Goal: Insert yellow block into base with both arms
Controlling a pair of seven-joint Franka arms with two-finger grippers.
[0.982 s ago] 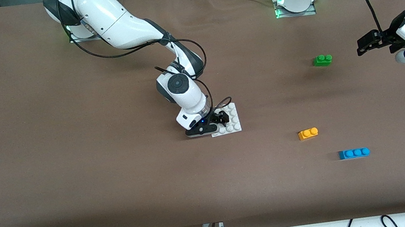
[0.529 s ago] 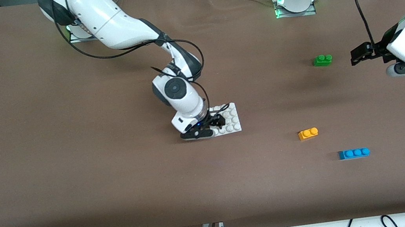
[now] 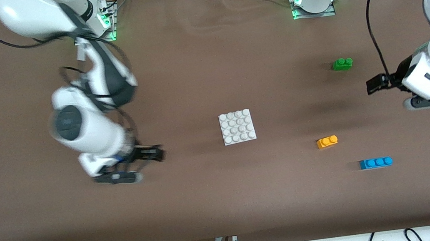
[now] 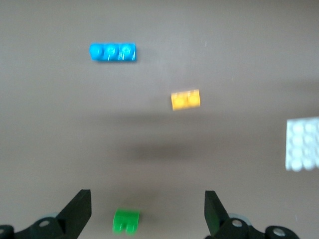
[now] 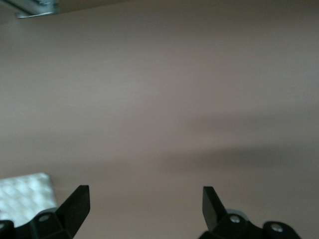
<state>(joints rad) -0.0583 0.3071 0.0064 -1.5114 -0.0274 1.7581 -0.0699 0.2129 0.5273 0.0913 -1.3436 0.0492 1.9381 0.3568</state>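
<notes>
Base lay flat on the brown surface near the middle, studs up, nothing on it and nothing touching it. Yellow block sat on the surface nearer to the front camera than the base and toward the left arm's end, well apart from the base, studs up, untouched. Blue brick lay nearer still to the camera, near the yellow block and closer to the left arm's end. Green brick sat farther from the camera than the yellow block, well apart from it.

Left claw hung over bare surface at the left arm's end, between the green brick and the yellow block in depth, touching none of them. Its fingers were spread wide in the left wrist view with nothing between them; that view showed the green brick, the yellow block, the blue brick and an edge of the base on the surface below.

Right claw was over bare surface toward the right arm's end, well apart from the base, motion-blurred. Its fingers were spread wide and held nothing; a corner of the base showed in the right wrist view.
</notes>
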